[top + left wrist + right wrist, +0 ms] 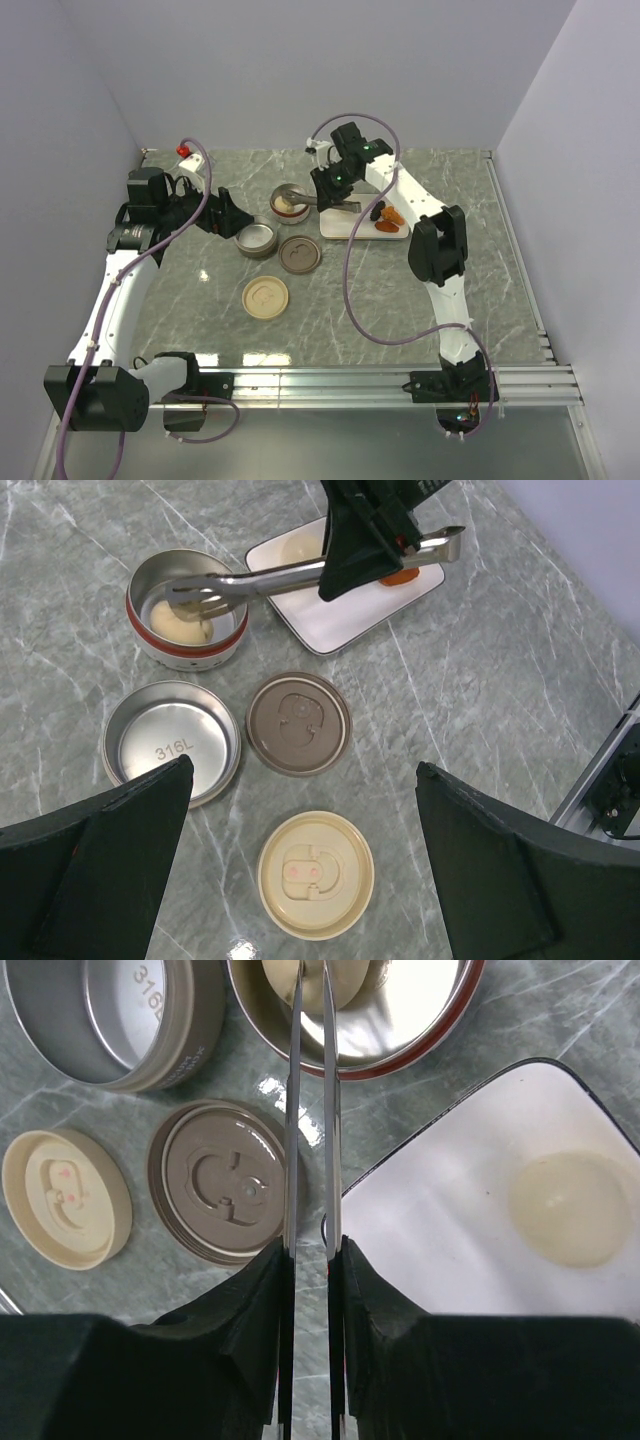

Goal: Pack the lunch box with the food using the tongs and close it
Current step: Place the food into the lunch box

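Right gripper clamped on the tongs toward their joined end — arms squeezed almost parallel, narrow gap between them. Tips reach inside the red-banded steel bowl, right at a cream ball on its floor; can't tell whether they pinch it. Second cream ball sits on the white plate, beside the tong arms. Orange chunk on the plate too. Left gripper spread wide — nothing in it.
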You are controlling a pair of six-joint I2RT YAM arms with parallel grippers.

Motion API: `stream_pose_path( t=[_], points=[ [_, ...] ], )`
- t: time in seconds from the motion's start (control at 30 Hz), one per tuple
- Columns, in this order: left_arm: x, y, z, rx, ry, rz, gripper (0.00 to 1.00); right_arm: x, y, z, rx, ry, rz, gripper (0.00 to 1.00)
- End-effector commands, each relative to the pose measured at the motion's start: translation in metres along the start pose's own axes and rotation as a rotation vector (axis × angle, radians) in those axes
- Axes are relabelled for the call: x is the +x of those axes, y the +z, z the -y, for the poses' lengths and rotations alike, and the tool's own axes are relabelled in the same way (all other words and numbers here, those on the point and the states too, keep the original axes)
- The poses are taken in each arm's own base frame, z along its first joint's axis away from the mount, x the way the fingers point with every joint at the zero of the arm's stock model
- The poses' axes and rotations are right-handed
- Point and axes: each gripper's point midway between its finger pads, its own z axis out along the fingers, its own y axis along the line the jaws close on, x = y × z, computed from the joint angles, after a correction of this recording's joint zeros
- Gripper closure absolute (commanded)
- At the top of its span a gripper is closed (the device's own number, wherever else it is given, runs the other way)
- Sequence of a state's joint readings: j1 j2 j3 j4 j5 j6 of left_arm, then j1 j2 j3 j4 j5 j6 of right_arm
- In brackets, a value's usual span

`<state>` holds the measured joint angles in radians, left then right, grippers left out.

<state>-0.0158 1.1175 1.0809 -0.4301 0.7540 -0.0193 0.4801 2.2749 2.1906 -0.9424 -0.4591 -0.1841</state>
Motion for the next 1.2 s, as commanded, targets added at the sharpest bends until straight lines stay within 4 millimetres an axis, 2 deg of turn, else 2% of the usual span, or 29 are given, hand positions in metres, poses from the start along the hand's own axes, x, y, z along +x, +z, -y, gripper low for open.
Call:
stream_pose_path(
  t=[0.0, 0.23, 0.43, 0.57, 1.17],
  points=[
    [-0.01, -0.001, 0.0, -0.004, 0.027, 0.03, 0.01, -0.008, 0.002, -0.006, 0.015, -0.043, 0.025, 0.69],
    [-0.009, 0.0, -0.001, -0.004, 0.024, 0.026, 0.01, -0.004, 0.007, -0.008, 0.036, -0.068, 0.004, 0.65],
    [-0.01, 0.001, -0.001, -0.004, 0.024, 0.026, 0.01, -0.005, 0.004, -0.01, 0.044, -0.071, 0.004, 0.55],
    [-0.012, 0.0, 0.0, -0.001, 0.03, 0.028, 0.01, -0.005, 0.002, -0.01, 0.049, -0.066, 0.004, 0.53],
    [-0.014, 0.001, 0.0, 0.003, 0.023, 0.028, 0.01, -0.022, -0.025, -0.021, 0.045, -0.081, 0.066, 0.48]
  ],
)
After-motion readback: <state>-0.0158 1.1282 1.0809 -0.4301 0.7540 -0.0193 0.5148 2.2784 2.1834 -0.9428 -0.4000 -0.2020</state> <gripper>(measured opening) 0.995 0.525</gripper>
